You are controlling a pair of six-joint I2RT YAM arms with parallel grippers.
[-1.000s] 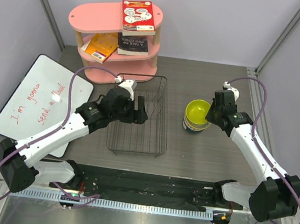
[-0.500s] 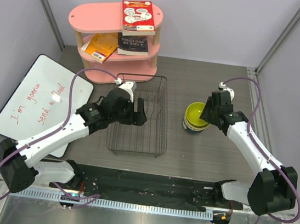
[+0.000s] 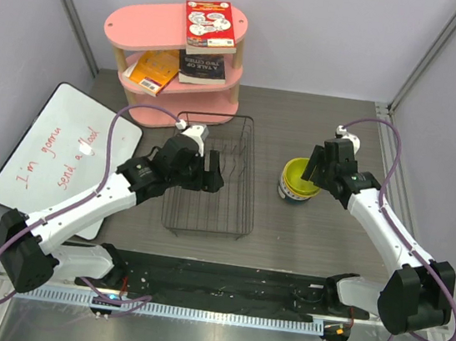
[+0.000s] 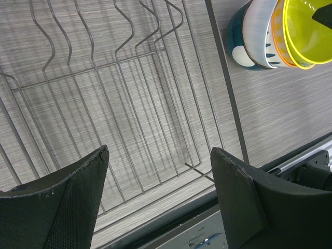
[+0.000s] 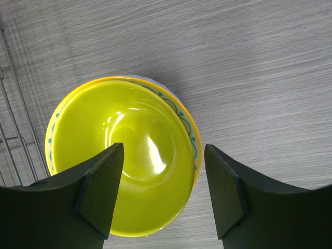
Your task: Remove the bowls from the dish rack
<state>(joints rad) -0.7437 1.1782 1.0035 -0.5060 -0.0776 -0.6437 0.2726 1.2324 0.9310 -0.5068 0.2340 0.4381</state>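
The black wire dish rack (image 3: 251, 190) holds no bowls. My left gripper (image 3: 211, 172) hovers open over its bare wires (image 4: 232, 104), nothing between the fingers (image 4: 67, 202). The bowls stand nested in one stack (image 3: 297, 178) on the table right of the rack. The yellow-green bowl (image 5: 124, 161) is on top, sitting in a teal-and-white one with an orange rim (image 5: 193, 136). My right gripper (image 5: 163, 148) hangs open just above the yellow-green bowl's right half, touching nothing. In the left wrist view the stack (image 4: 270, 31) shows at the top right, with a dark teal bowl at its bottom.
A pink shelf (image 3: 146, 29) with books stands behind the rack. A whiteboard (image 3: 53, 156) lies at the left. A black rail (image 3: 222, 279) runs along the near edge between the arm bases. Grey walls close in on both sides.
My right gripper was shut on the yellow-green bowl's rim and has opened, leaving the bowl on the stack. The left arm has hardly moved.
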